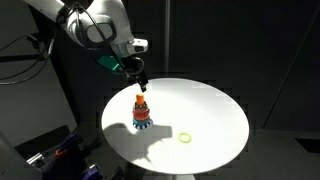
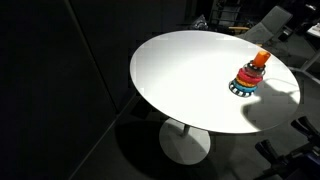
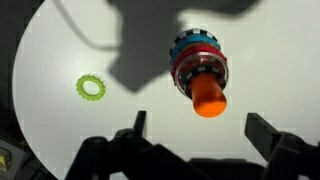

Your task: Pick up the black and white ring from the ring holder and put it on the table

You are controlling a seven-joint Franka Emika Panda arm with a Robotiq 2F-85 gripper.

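The ring holder [image 1: 142, 112] is an orange peg with stacked coloured rings, standing on the round white table [image 1: 215, 112]; it also shows in an exterior view [image 2: 250, 75] and in the wrist view [image 3: 203, 72]. The black and white ring [image 3: 186, 43] lies at the bottom of the stack, its toothed edge peeking out; it also shows in an exterior view [image 2: 241, 89]. My gripper [image 1: 141, 84] hangs open and empty a little above the peg. In the wrist view the open fingers [image 3: 198, 130] straddle the orange peg top.
A yellow-green toothed ring [image 1: 185, 137] lies flat on the table apart from the holder, also in the wrist view [image 3: 91, 87]. The table edge drops to a dark floor; dark equipment stands at the scene's margins.
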